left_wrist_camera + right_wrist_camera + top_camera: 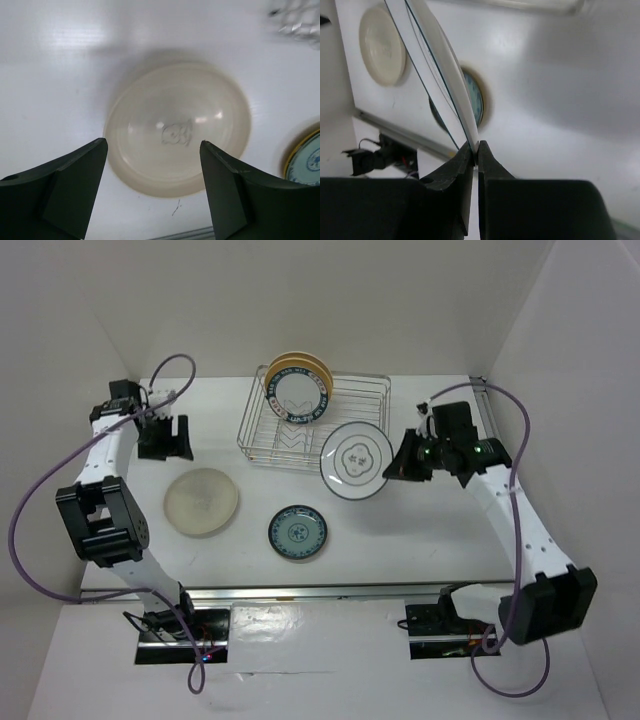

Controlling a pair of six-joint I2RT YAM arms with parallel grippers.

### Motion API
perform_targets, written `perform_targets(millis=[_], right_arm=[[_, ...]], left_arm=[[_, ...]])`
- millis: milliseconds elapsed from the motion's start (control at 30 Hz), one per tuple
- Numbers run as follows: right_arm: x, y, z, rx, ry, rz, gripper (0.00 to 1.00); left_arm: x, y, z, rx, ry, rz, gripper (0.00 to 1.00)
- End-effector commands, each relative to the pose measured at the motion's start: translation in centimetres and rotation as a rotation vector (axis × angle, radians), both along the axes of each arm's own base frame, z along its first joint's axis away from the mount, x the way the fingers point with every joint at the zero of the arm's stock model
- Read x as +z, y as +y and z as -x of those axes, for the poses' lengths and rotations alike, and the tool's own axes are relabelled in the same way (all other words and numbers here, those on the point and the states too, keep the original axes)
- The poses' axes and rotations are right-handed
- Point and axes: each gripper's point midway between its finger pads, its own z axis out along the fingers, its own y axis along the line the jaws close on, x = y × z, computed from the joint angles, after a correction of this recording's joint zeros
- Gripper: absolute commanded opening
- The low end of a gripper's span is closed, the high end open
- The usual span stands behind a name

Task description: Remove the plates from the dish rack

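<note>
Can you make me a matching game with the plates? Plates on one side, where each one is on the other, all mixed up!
Plates:
1. cream plate
2. small blue plate
3. white plate with black ring
4. dark-rimmed plate

Places:
A. standing in the dish rack
B. pinched in the right gripper
C. flat on the table, left side
D. flat on the table, middle

Pairs: 1-C, 2-D, 3-B, 4-A

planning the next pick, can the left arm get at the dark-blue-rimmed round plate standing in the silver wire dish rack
Probably yes: the left gripper is open and empty, the dark-blue-rimmed plate stands at the silver wire dish rack's left end, and nothing lies between them.
</note>
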Motion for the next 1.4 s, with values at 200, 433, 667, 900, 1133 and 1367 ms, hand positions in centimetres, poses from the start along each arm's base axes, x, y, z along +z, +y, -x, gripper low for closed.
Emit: perform_targets(millis=[200, 433, 667, 900, 1133, 1367], right_arm=[[-5.1, -0.6, 10.8, -0.095, 0.358, -0.074, 0.00], [-8.4, -0.8, 10.8, -0.192, 0.402, -0.143, 0.00], [-11.9, -3.0, 8.3, -0.300, 0.414, -0.147, 0.00], [-15.1, -3.6, 8.2, -0.301, 0.412, -0.240, 0.00], [-16.8, -3.2, 7.3, -0.281, 0.406, -0.263, 0.00], [-19.4, -4.0, 7.8, -0.361, 0.500, -0.271, 0.00]], left_arm=[[7.5, -10.9, -13.0, -0.184, -0.250, 0.140, 0.89], [3.0, -15.3, -17.3, -0.176, -0.199, 0.043, 0.89], [0.4, -15.4, -18.2, -0.127, -0.168, 0.023, 0.75], [-3.4, -16.3, -15.7, -0.113, -0.039, 0.088, 0.26], [-4.3, -17.5, -14.6, -0.101, 0.030, 0.191, 0.00], [-3.6, -17.3, -12.6, 0.035, 0.095, 0.349, 0.00]])
